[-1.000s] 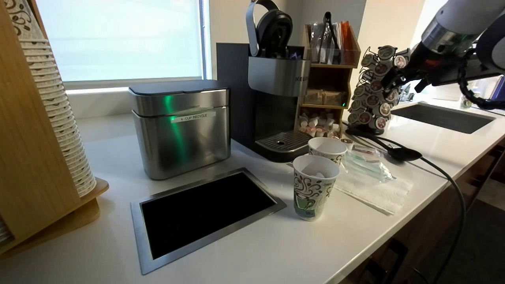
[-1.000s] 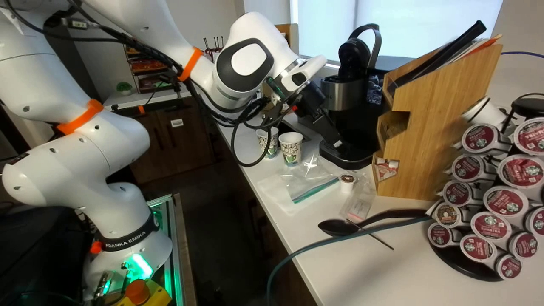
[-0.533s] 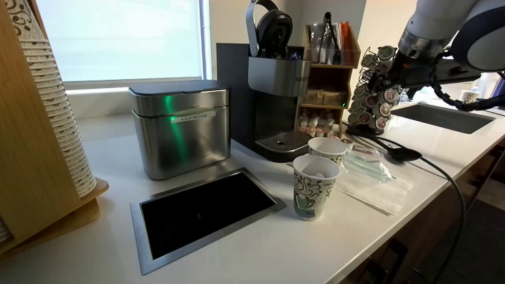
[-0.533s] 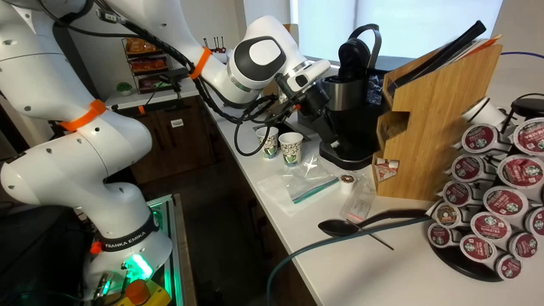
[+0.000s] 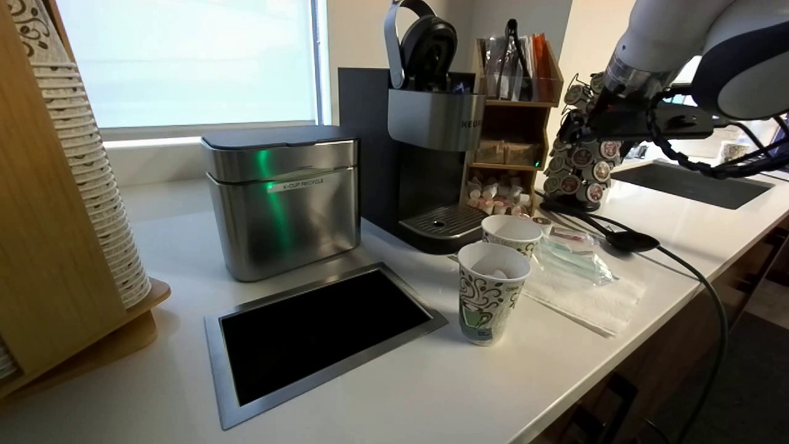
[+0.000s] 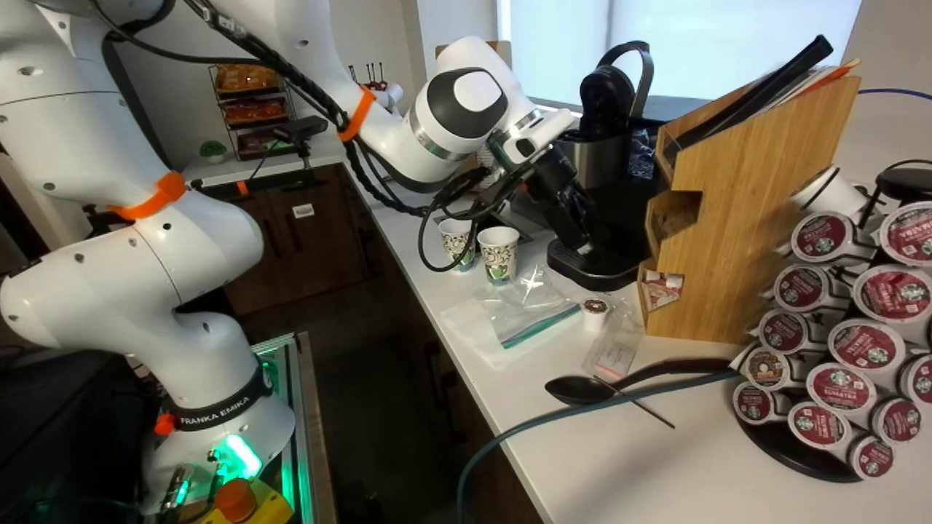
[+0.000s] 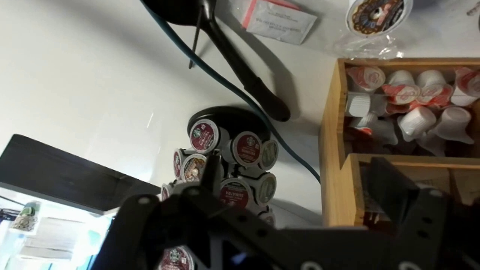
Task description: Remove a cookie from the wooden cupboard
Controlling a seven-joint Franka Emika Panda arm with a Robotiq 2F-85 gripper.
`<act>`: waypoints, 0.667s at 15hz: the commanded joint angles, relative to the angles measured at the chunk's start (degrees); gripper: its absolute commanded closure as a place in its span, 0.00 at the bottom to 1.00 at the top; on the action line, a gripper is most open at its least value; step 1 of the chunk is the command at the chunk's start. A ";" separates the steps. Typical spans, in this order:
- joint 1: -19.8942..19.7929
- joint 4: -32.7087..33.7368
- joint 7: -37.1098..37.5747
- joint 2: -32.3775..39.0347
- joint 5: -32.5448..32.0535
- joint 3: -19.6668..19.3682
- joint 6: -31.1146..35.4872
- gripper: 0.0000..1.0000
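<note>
The wooden cupboard point(image 5: 542, 132) stands beside the coffee machine. Its side panel faces an exterior view point(image 6: 764, 218), and its front compartments show in the wrist view point(image 7: 339, 195). Its middle shelf holds tan packets point(image 5: 519, 154), also in the wrist view point(image 7: 431, 176); I cannot tell whether these are cookies. The lowest compartment holds creamer cups point(image 7: 416, 122). My gripper point(image 7: 296, 165) is open with nothing between its fingers. In the wrist view its right finger point(image 7: 390, 187) overlaps the middle shelf opening; its left finger point(image 7: 212, 170) overlaps the pod rack. The gripper also shows in an exterior view point(image 6: 586, 229).
The coffee machine point(image 5: 434, 123) is close to the gripper. A pod rack point(image 6: 837, 386) stands on the cupboard's far side. Two paper cups point(image 6: 499, 255), a plastic bag point(image 6: 528, 313), a loose pod point(image 6: 595, 313), a ladle point(image 6: 579, 389) and a cable point(image 6: 510, 433) lie on the counter.
The arm and gripper have moved toward the coffee machine and cupboard: leftward in an exterior view, rightward and slightly down in an exterior view. The cupboard and counter items have not moved.
</note>
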 commanded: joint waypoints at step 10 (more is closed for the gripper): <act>-2.90 7.30 11.45 9.90 -17.25 3.93 -1.23 0.00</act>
